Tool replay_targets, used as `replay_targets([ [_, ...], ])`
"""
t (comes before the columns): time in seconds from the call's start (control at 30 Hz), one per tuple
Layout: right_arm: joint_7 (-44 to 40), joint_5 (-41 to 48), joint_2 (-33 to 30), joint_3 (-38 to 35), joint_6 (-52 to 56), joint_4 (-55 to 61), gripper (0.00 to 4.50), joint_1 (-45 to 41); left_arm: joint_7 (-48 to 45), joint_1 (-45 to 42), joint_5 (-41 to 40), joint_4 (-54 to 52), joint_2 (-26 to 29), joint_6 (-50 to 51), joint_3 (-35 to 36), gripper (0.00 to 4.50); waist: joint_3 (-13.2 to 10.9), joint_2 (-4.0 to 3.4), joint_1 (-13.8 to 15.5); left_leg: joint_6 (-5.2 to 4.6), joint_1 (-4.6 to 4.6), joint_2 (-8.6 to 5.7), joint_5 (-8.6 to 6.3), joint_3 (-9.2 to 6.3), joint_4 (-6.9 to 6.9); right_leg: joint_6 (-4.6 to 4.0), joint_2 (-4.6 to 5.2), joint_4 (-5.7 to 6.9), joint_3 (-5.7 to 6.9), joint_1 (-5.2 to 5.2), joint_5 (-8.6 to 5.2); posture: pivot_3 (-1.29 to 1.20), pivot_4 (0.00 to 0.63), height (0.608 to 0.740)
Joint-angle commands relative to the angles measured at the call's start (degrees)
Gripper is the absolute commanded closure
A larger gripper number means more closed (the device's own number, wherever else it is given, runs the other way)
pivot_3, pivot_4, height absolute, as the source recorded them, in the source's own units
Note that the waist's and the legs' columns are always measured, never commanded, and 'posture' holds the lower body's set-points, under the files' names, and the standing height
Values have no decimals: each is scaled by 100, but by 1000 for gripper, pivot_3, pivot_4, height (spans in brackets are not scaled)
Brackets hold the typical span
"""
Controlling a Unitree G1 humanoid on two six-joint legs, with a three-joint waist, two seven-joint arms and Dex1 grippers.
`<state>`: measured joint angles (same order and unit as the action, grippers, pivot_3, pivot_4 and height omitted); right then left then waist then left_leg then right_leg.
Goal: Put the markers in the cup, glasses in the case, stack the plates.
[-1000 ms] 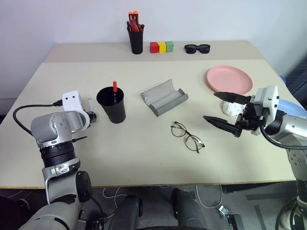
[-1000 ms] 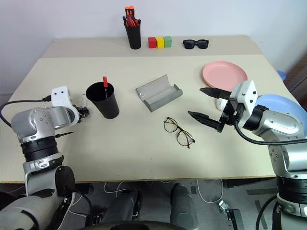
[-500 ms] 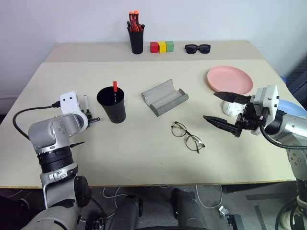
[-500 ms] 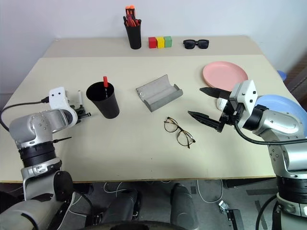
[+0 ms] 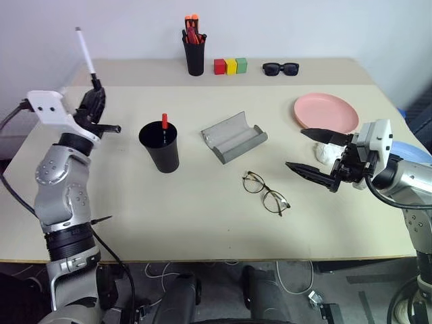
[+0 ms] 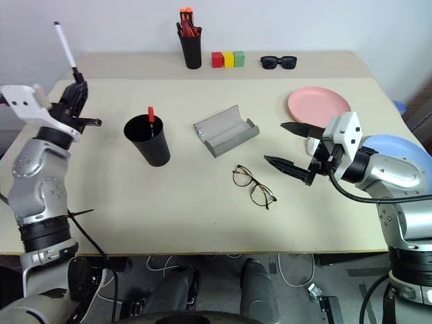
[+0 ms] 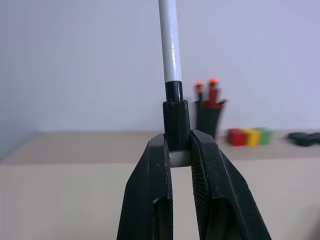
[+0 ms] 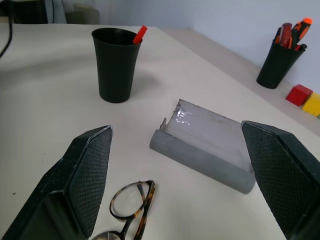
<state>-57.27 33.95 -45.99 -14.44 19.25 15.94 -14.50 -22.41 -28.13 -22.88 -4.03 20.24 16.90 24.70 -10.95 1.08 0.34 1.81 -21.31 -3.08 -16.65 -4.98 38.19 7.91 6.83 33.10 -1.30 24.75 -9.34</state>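
My left gripper (image 5: 92,102) is raised to the left of the black cup (image 5: 160,145), shut on the white marker (image 5: 84,47). The jaws hold it by its black cap (image 7: 176,125) and the marker points upward. The red-capped marker (image 5: 163,121) stands inside the cup. The grey case (image 5: 233,137) lies open at mid-table, with the wire-framed glasses (image 5: 264,192) just in front of it. My right gripper (image 5: 297,149) hovers open to the right of the glasses. The pink plate (image 5: 325,113) lies at the back right. The blue plate (image 6: 395,145) is partly hidden behind my right arm.
Along the far edge stand a black pen holder (image 5: 194,48) with orange-tipped pens, three coloured blocks (image 5: 229,65) and black sunglasses (image 5: 279,68). A small white object (image 5: 324,154) lies behind my right gripper.
My left gripper shut on the white marker beside the cup, then rose and tilted upward with it. The right arm stayed still.
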Motion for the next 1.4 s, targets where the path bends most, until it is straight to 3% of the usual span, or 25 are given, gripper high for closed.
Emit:
replay_targets([
  [0.03, 15, 42, -34, -115, -53, 98, 290, -100, -134, 133, -437, -455, -164, 122, -248, 4471, 0, 0, 9, 0, 0, 0, 0, 0, 1, 0, 0, 0, 0, -1, 0, 0, 150, 740],
  [0.43, -18, 202, -30, -195, 9, 286, 290, 85, -727, 261, -1150, -454, -232, 253, -572, 4471, 0, 0, 16, -2, 2, 1, -1, -1, 1, 0, -2, 3, 1, 0, 0, 0, 150, 740],
  [0.7, -58, 415, -34, -279, 160, 410, 290, 181, -880, 630, -958, -497, -17, 52, -661, 4471, 0, 0, 15, -5, 3, 2, -2, -1, 0, 0, -3, 3, 1, 0, -1, 0, 150, 740],
  [0.9, -73, 1704, 18, -645, 856, 636, 290, 91, -968, 745, -782, -459, 47, -167, -836, 4471, 0, 0, 37, -5, 2, 1, -2, -2, 1, -1, -2, 1, 1, -2, -1, 0, 150, 740],
  [1.23, -49, 2037, -55, -754, 1128, 672, 290, 142, -1103, 916, -599, -342, 109, -495, -935, 4471, 0, 0, 33, -7, 4, 2, -3, -2, 1, -2, -3, 1, 1, -3, -2, 0, 150, 740],
  [1.4, -38, 1955, -53, -733, 1087, 673, 290, 152, -1187, 935, -613, -257, 107, -622, -944, 2182, 0, 0, 38, -7, 3, 2, -3, -2, 1, -2, -3, 1, 1, -3, -2, 0, 150, 740],
])
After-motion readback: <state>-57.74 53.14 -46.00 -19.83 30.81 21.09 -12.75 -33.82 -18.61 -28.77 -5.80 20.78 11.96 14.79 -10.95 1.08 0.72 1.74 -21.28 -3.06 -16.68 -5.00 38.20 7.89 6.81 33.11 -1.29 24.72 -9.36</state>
